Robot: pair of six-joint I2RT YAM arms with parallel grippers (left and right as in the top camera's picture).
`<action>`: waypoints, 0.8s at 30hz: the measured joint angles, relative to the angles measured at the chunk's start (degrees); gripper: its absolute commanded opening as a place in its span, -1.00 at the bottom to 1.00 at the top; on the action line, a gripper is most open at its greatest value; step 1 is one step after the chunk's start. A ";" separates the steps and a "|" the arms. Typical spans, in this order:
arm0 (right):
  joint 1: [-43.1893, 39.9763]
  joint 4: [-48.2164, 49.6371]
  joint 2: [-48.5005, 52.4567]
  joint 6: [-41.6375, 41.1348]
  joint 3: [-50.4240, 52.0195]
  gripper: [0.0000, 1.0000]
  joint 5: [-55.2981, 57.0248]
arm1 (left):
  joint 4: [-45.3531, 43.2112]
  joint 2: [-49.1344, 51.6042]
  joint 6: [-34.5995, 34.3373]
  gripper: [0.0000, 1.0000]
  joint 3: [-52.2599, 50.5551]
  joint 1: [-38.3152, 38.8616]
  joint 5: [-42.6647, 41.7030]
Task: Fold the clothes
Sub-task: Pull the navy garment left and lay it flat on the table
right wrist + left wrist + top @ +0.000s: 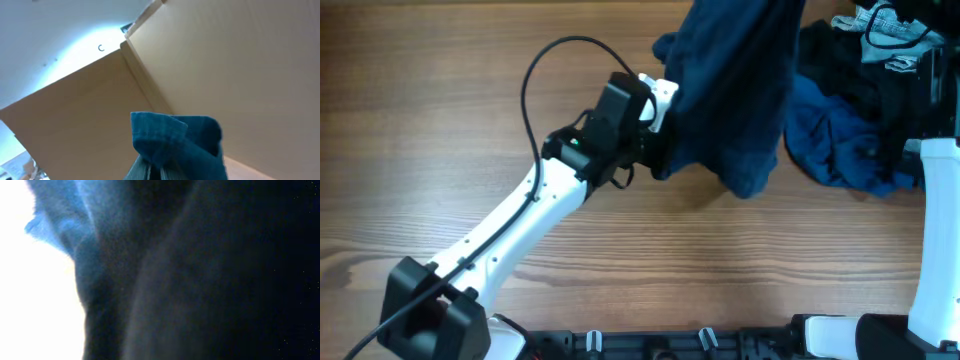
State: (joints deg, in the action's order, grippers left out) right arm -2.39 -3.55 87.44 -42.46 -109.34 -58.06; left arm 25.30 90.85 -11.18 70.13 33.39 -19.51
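Observation:
A dark blue garment (pixel 735 90) hangs lifted above the table, its lower end near the table's middle. My right gripper (pixel 160 172) is shut on a bunched fold of it (pixel 175 137) and points sideways; in the overhead view the cloth hides this gripper. My left gripper (pixel 655 150) is pressed against the garment's left edge. Dark cloth (pixel 200 280) fills the left wrist view and hides the fingers, so I cannot tell whether they are open or shut.
A pile of clothes lies at the back right: a blue garment (pixel 840 140), black clothing (pixel 840 60) and a grey-white piece (pixel 890 30). The right arm's white link (pixel 940 220) stands at the right edge. The table (pixel 440 120) is wood.

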 measured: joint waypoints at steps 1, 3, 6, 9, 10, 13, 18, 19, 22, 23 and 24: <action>-0.07 -1.40 0.00 0.72 0.00 -0.91 0.04 | 0.48 -0.22 -0.24 -0.92 0.02 -0.76 0.11; -0.46 -6.16 0.00 3.19 -0.09 -0.91 0.79 | 2.23 -1.90 -0.52 -0.92 0.00 -3.26 0.26; -1.66 -14.71 0.00 8.39 -0.39 -0.91 3.63 | 3.04 -8.37 -0.76 -0.92 0.00 -7.98 0.72; -2.10 -24.15 0.00 14.34 -0.61 -0.91 8.50 | 2.97 -16.13 -0.94 -0.92 0.00 -11.61 1.07; -2.10 -26.77 0.00 16.11 -0.63 -0.91 10.23 | 2.86 -19.54 -0.96 -0.92 0.00 -12.98 1.14; -2.10 -33.79 0.00 19.87 -0.68 -0.91 15.39 | 2.82 -25.90 -1.25 -0.92 0.00 -15.23 1.77; -1.92 -37.94 0.00 22.51 -0.68 -0.91 21.90 | -0.11 -32.70 -2.08 -0.92 0.00 -16.04 7.89; -1.75 -38.25 -0.02 22.71 -0.68 -0.92 22.51 | -0.55 -33.53 -2.10 -0.92 0.00 -16.04 9.31; -1.27 -39.56 -1.27 22.91 -0.68 -0.91 24.72 | -0.61 -35.15 -2.86 -0.92 0.00 -16.04 12.33; -1.11 -40.74 -3.43 23.08 -0.68 -0.91 26.64 | -0.52 -35.65 -2.95 -0.92 0.00 -16.04 13.00; -1.11 -41.13 -4.46 23.10 -0.68 -0.91 27.30 | -0.50 -36.50 -3.10 -0.92 0.00 -16.04 13.81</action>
State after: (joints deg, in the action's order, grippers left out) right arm -3.51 -44.69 82.98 -19.35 -110.02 -30.76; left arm 24.80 54.35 -14.28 70.13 17.34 -5.69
